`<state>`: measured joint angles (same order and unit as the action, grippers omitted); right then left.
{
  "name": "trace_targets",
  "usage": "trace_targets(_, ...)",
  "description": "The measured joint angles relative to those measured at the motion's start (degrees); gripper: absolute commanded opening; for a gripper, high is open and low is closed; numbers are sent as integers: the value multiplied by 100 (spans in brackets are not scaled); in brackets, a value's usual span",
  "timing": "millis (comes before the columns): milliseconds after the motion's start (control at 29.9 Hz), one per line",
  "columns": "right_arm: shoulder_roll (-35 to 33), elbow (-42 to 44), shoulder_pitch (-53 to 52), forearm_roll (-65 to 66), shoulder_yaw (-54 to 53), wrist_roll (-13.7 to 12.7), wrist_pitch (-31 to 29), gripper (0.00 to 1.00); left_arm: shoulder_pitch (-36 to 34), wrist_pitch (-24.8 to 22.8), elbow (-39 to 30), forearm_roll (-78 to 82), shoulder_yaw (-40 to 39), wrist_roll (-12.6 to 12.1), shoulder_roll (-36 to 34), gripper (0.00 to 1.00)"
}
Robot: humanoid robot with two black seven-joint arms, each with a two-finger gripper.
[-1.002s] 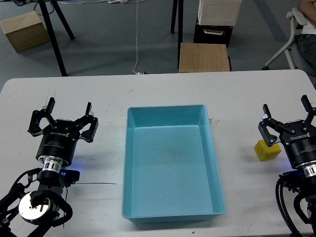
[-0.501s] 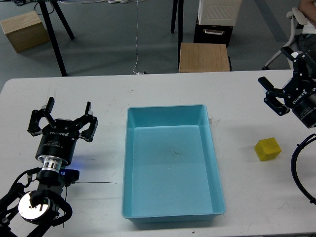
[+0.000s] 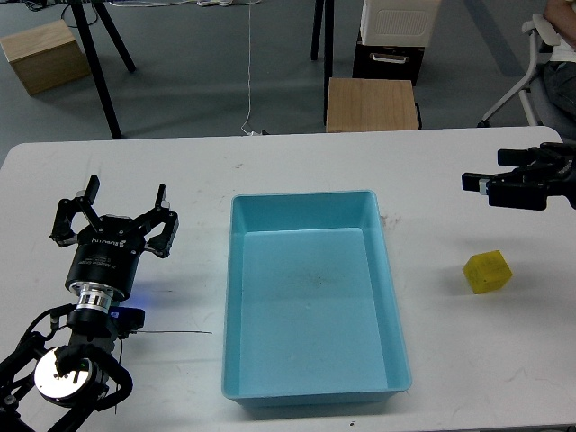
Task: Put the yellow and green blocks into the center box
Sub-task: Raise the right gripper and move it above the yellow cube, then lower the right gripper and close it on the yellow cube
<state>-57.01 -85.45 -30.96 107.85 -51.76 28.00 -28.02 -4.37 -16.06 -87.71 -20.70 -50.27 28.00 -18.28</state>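
Broadly, the white table (image 3: 180,171) carries the light blue box (image 3: 310,297) at its middle, open-topped with nothing inside, reaching almost to the near edge. Toward the left edge the left gripper (image 3: 124,200) stands above the surface with both fingers spread wide and nothing between them, while at the right edge the right gripper (image 3: 477,184) juts in sideways, dark and edge-on, so I cannot tell how far it is parted. Smallest, the yellow block (image 3: 488,271) sits tilted on the table near the right edge, below the right gripper and apart from it.
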Motion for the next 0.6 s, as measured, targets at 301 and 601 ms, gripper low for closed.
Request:
trace_targets(301,-518,256,71,422,589,2,3,99,0,-13,53,5,15,0,0,100)
trace_targets(601,-386,1218,-37,557,1192,0,3,99,-4,-20,74,7,36,0,1,100)
